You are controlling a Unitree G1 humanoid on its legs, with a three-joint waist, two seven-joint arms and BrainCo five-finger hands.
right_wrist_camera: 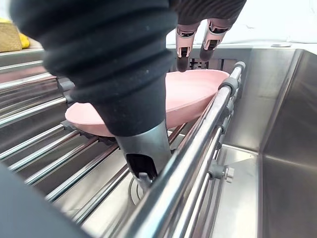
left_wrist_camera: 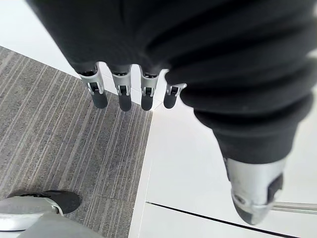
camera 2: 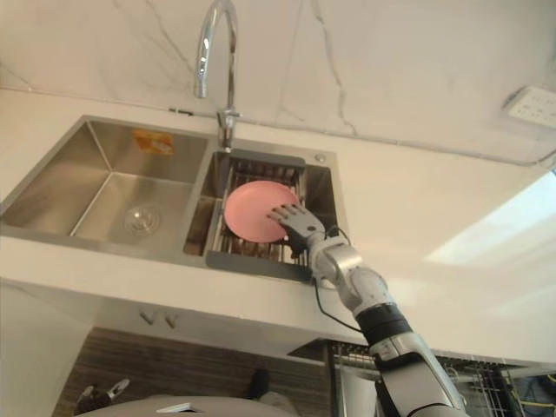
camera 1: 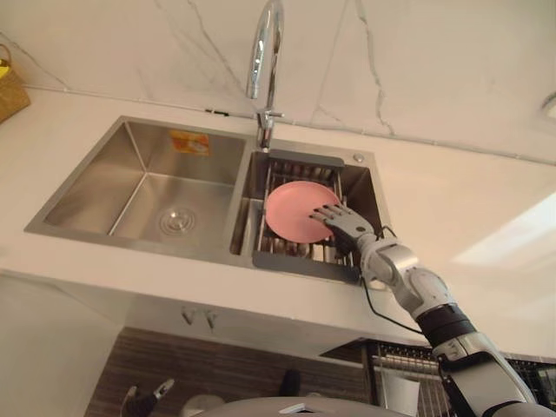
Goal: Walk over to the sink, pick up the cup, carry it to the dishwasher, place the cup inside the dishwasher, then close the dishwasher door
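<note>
Now right hand [camera 1: 337, 222] spread loose over pink plate [camera 1: 291, 208] rim, rack rail [right_wrist_camera: 208, 124] beside thumb, left hand [left_wrist_camera: 148, 44] slack above floor [left_wrist_camera: 59, 144]

We log a white stone countertop [camera 1: 486, 217] with a two-basin stainless steel sink [camera 1: 130, 187] set into it. A curved chrome faucet [camera 1: 265, 61] stands on the back rim between the basins. A steel-bar drying rack [camera 1: 304, 265] spans the right basin, and a round pink shallow dish [camera 1: 291, 208] rests on its bars. A woven straw basket [camera 1: 10, 91] sits on the counter at far left.
</note>
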